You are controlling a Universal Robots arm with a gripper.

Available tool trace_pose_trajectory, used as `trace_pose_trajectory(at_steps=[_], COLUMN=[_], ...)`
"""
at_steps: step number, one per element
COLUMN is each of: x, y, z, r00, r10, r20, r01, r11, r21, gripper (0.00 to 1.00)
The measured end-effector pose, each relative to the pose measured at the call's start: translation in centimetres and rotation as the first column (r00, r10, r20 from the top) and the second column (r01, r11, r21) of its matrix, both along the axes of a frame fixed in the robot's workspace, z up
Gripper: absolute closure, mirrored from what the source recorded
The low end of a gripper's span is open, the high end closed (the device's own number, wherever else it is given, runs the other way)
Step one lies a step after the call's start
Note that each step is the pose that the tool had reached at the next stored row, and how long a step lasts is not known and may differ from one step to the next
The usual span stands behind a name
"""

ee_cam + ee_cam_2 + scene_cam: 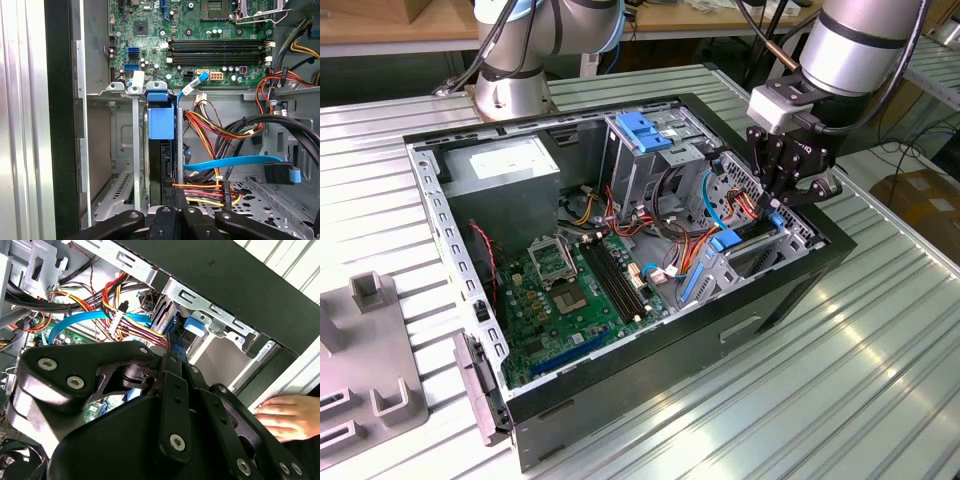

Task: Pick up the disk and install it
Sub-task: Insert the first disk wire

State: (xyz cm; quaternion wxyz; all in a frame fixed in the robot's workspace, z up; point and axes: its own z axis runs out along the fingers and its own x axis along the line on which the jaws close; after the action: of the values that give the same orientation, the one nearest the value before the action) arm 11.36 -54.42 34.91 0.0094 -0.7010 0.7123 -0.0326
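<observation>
Gripper [782, 203] closed above disk [161, 121], edge-on in bay at case's 3 o'clock; keep it square, push straight.

cables [220, 127] crowding the disk [161, 120], bay wall [136, 150] close

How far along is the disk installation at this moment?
Pickup looks done: the gripper is down at the case's drive bay, and the disk stands on edge in the bay's slot. Insertion is in hand. Whether it is fully seated cannot be told.
</observation>
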Motion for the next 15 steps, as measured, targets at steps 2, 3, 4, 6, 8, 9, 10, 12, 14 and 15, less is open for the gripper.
trace_pose_trajectory(at_steps=[2, 3, 4, 6, 8, 9, 10, 12, 14, 15], x=[0.00, 0.00, 0.00, 0.00, 0.00, 0.00, 0.00, 0.00, 0.00, 0.00], y=[0.00, -0.01, -0.01, -0.01, -0.01, -0.01, -0.01, -0.01, 0.00, 0.00], z=[0.00, 0.01, 0.03, 0.46, 0.83, 1.01, 1.21, 1.56, 1.91, 2.10], r00=[1.0000, 1.0000, 1.0000, 1.0000, 1.0000, 1.0000, 1.0000, 1.0000, 1.0000, 1.0000], r10=[0.000, 0.000, 0.000, 0.000, 0.000, 0.000, 0.000, 0.000, 0.000, 0.000], r20=[0.0000, 0.0000, 0.0000, -0.0001, -0.0001, -0.0001, -0.0001, -0.0002, -0.0002, -0.0002], r01=[0.000, 0.000, 0.000, 0.000, 0.000, 0.000, 0.000, 0.000, 0.000, 0.000], r11=[1.0000, 1.0000, 1.0000, 1.0000, 1.0000, 1.0000, 1.0000, 1.0000, 1.0000, 1.0000], r21=[0.0000, 0.0001, 0.0001, -0.0001, 0.0000, 0.0000, 0.0000, 0.0000, 0.0000, 0.0001], gripper=[0.90, 0.90, 0.90, 0.90, 0.90, 0.90, 0.90, 0.90, 0.90, 0.90])
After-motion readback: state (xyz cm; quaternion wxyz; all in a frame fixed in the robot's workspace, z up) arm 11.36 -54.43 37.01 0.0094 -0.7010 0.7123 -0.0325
